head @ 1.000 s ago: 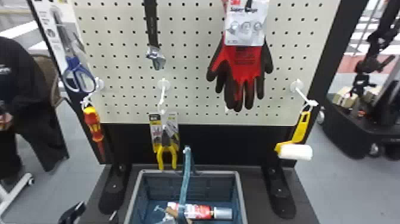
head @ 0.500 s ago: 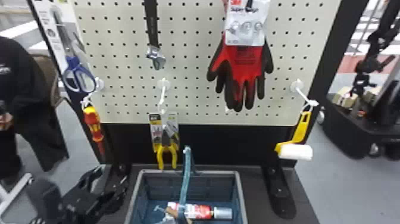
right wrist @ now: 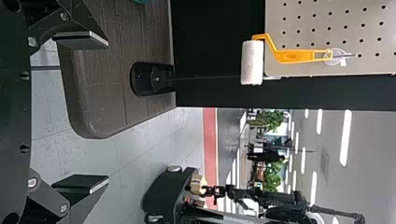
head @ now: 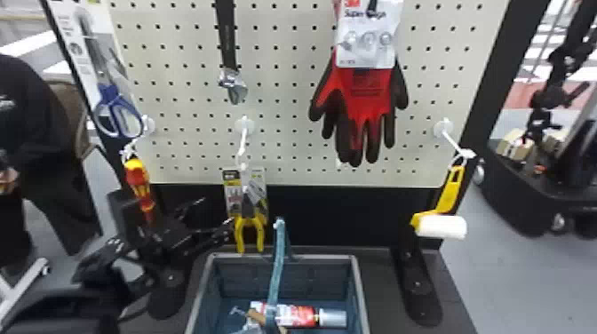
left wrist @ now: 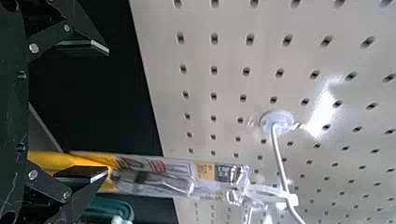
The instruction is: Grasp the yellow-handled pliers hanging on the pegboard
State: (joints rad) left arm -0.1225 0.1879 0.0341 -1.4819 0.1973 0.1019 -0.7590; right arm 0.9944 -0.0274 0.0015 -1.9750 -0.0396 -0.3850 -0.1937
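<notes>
the yellow-handled pliers [head: 248,227] hang low on the cream pegboard [head: 293,146], at about 6 o'clock of its middle, strung from a white hook [head: 243,129]. the dark head sits inside a clear pack with a yellow, black and grey card. the two curved yellow handles poke out of the pack and point straight down. they cross the black panel under the board and end just above the far rim of the blue basket [head: 355,284].

the left gripper [head: 213,222] sits at 9 o'clock of the pliers, level with the handles, its two flat black fingers spread apart and holding nothing. the nearer fingertip lies just beside the left handle. in the left wrist view one finger [left wrist: 77,179] overlaps the yellow handle; whether it touches cannot be told. most of the pack lies off to that finger's side, not in the gap's middle.

the right gripper [right wrist: 81,112] is also spread wide with nothing in it, over the dark table's corner, facing the paint roller [right wrist: 252,60].

around the pliers on the board: a red-and-yellow screwdriver [head: 138,182] at 9 o'clock, blue scissors [head: 116,111] at 10, a wrench [head: 231,82] at 12, red-and-black gloves [head: 357,111] at 1. a tube [head: 297,316] lies in the basket.
</notes>
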